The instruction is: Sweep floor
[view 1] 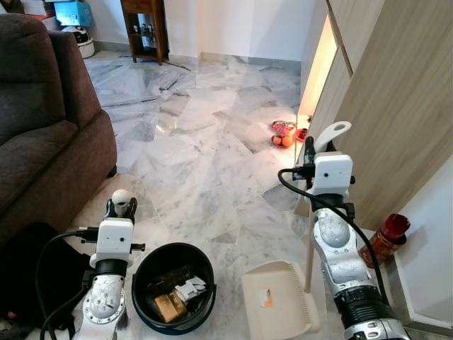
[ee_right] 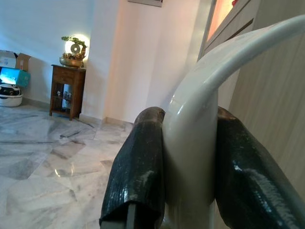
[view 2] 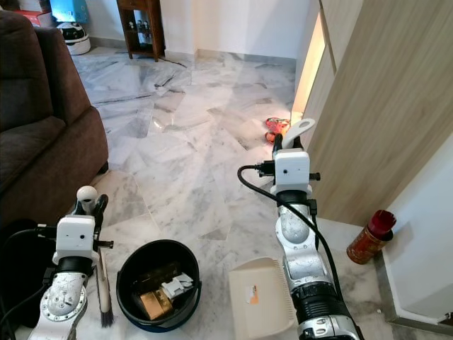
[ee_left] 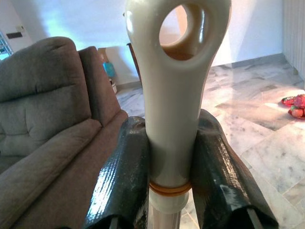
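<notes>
We held the left gripper (ee_left: 171,162) clamped on the brush handle (ee_left: 174,95) and the right gripper (ee_right: 188,167) clamped on the dustpan handle (ee_right: 200,119), its dustpan (view 1: 279,297) at five o'clock beside the bin (view 1: 173,287), which a careless sweep could tip over.

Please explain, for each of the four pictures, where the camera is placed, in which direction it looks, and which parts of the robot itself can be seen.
Left eye view: on the head, looking forward and down at the marble floor; both silver arms show, with the black bin and dustpan.
Right eye view: the same scene, shifted slightly sideways.
Left wrist view: along the left gripper, shut on the brush handle, facing the sofa.
Right wrist view: along the right gripper, shut on the dustpan handle, facing the wooden side table.
</notes>
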{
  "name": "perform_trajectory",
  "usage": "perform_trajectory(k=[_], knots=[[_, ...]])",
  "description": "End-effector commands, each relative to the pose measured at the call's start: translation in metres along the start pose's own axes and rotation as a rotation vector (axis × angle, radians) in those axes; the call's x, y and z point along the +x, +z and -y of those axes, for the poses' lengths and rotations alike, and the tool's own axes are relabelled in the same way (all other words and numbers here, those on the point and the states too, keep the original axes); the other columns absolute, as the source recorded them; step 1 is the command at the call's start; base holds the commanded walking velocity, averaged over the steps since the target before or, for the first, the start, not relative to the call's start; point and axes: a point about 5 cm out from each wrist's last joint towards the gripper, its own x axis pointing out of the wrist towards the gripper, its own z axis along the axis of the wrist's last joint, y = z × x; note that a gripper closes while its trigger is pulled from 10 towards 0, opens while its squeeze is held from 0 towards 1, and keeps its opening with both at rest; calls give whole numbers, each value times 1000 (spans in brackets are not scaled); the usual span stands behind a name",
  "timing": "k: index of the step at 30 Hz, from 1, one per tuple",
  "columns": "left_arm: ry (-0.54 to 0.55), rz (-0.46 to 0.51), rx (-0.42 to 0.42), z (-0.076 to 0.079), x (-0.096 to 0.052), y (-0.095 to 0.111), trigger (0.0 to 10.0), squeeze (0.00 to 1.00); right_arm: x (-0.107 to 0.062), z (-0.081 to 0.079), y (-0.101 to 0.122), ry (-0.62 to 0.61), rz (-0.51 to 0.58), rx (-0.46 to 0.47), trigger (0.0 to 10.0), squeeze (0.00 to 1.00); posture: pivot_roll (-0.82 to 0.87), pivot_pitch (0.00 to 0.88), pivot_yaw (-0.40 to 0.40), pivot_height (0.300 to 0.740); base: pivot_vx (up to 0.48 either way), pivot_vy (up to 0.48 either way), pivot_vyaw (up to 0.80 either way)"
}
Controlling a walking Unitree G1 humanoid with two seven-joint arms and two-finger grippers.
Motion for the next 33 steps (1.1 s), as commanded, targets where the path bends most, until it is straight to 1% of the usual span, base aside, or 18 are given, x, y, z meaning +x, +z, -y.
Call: perform_trajectory(k=[1,11,26,33], knots=[[9,39,6,-3,2,8,10000,0,4,3,6,-15,46,-3,10000,0,163,48,-20,740,0,0,0],[5,34,-1,-2,3,8,10000,0,3,3,1,-26,37,4,10000,0,161,54,-18,740,0,0,0],[10,33,-2,-3,3,9,10000,0,4,2,2,-27,48,9,10000,0,161,59,-19,740,0,0,0],[12,33,1,-4,2,8,10000,0,3,1,0,-23,44,9,10000,0,161,44,-20,740,-274,0,0]])
